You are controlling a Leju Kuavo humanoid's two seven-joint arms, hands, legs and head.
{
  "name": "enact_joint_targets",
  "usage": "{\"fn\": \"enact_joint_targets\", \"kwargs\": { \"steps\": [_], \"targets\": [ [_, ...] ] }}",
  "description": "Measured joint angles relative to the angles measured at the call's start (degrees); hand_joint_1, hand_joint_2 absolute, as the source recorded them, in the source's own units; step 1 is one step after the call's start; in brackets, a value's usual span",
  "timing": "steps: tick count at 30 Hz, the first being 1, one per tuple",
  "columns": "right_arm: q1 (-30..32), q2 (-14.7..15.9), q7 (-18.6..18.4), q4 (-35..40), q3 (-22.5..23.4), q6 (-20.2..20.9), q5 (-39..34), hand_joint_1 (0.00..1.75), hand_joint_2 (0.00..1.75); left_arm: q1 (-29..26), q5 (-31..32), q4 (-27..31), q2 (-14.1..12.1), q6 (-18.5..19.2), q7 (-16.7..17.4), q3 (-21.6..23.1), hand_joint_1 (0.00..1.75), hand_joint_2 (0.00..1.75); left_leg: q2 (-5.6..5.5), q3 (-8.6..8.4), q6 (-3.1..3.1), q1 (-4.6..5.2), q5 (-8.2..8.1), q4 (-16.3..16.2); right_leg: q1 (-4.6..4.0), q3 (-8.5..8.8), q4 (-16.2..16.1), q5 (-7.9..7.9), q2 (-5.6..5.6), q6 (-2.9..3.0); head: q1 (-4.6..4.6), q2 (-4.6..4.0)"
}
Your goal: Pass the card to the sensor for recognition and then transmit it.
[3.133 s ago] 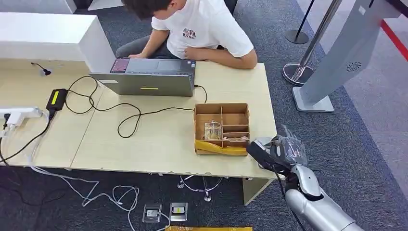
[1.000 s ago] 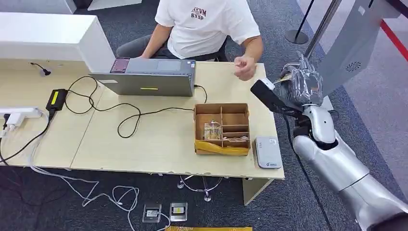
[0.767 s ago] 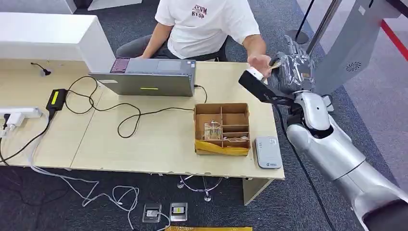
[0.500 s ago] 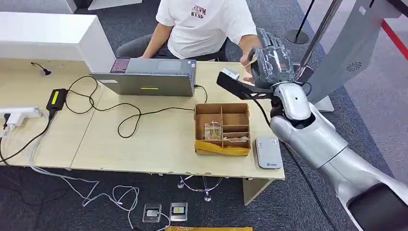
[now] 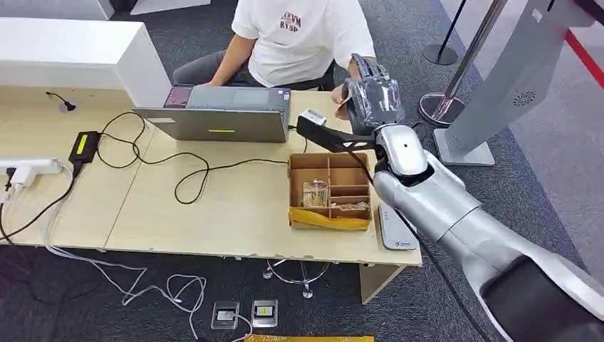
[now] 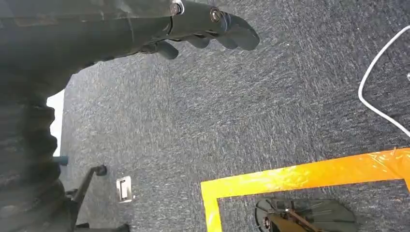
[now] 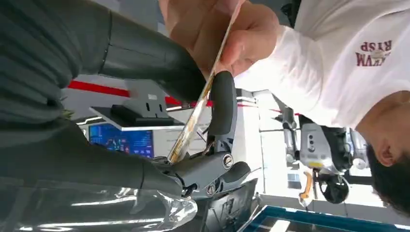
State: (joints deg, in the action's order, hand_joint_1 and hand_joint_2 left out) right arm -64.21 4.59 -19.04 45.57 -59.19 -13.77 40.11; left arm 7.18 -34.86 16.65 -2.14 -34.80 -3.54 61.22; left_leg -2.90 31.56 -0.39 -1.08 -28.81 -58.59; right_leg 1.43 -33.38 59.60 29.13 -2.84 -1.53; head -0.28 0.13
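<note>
My right hand (image 5: 370,96) is raised over the table's far edge, in front of the seated person. In the right wrist view the thin card (image 7: 198,108) shows edge-on, pinched between my thumb (image 7: 159,58) and a dark finger (image 7: 221,104). The person's hand (image 7: 217,29) grips the card's other end; in the head view that hand (image 5: 340,103) sits just beside mine. The grey sensor (image 5: 395,231) lies flat at the table's front right corner, partly behind my forearm. My left hand (image 6: 208,29) hangs over the carpet and holds nothing.
A divided cardboard box (image 5: 329,189) stands under my right arm. A laptop (image 5: 214,121) and black cables (image 5: 185,167) lie further left. A stanchion base (image 5: 441,107) and a grey kiosk stand (image 5: 498,78) are on the floor at the right.
My right arm rose from the sensor at the table's corner and swung left toward the person with the card. The person's hand reached out and took hold of the card.
</note>
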Motion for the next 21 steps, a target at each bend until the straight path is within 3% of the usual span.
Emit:
{"fn": "enact_joint_targets", "kwargs": {
  "steps": [1,16,21],
  "targets": [
    [-0.06,-0.02,0.00,-0.61,-0.17,-0.15,-0.13,0.00,1.75,0.02,0.04,0.00,0.00,0.02,0.02,0.02,0.00,1.75,0.01,-0.01,0.00,0.00,0.00,0.00,0.00,0.00,0.00,0.00,0.00,0.00,0.02,0.00],
    [-0.08,-0.02,-0.68,-4.78,-1.97,-0.46,-0.35,0.00,1.75,0.57,1.92,0.00,-0.26,0.55,0.83,1.42,0.00,1.75,0.05,-0.02,0.00,0.00,0.00,0.00,0.00,0.00,0.00,0.00,-0.01,0.00,0.02,0.00],
    [-0.03,-0.02,-0.85,-5.27,-2.10,-2.36,-0.68,0.00,1.75,0.60,1.88,0.00,-0.26,0.52,1.09,1.49,0.00,1.75,0.05,-0.03,0.00,0.00,0.00,0.00,0.00,0.00,0.00,0.00,-0.01,0.00,0.02,0.00]
  ]
}}
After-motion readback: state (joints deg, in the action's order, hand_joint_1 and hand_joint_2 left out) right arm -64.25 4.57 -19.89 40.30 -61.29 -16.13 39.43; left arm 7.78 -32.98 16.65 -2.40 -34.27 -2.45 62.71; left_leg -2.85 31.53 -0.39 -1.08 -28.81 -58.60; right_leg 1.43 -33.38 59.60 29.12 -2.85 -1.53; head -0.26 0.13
